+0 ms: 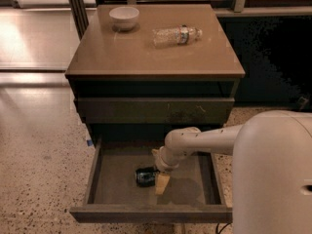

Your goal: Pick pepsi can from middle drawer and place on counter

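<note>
The pepsi can lies on its side on the grey floor of the pulled-out middle drawer, near its centre. My gripper reaches down into the drawer from the right and sits right against the can's right end, one pale finger showing beside it. The tan counter tops the cabinet above.
A white bowl stands at the counter's back left. A clear water bottle lies on its side at the back centre. A shut drawer front with pale scratches sits above the open drawer. Speckled floor spreads to the left.
</note>
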`<state>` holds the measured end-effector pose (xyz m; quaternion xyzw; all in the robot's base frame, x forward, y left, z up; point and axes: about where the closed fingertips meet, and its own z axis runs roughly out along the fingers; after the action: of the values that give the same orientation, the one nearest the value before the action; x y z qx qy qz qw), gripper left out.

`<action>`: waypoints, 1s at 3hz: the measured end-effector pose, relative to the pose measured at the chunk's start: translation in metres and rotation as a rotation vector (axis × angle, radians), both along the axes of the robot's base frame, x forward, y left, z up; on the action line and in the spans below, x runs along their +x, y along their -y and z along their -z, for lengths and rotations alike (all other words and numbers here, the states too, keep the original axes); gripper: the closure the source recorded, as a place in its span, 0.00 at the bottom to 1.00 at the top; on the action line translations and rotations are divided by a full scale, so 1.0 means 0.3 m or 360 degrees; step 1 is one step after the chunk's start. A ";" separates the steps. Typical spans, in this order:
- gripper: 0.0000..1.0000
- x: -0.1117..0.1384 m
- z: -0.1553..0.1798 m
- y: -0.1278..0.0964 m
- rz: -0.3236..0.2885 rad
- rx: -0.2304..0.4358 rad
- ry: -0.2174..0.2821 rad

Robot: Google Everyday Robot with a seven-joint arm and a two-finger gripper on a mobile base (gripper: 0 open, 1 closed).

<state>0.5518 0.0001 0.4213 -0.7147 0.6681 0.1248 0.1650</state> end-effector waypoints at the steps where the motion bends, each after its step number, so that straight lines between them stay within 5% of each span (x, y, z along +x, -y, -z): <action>1: 0.00 0.033 0.068 -0.075 -0.0086 0.0107 -0.0040; 3: 0.00 0.032 0.151 -0.141 -0.0175 0.0195 -0.0120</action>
<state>0.5614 0.0423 0.3759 -0.7337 0.6247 0.2011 0.1762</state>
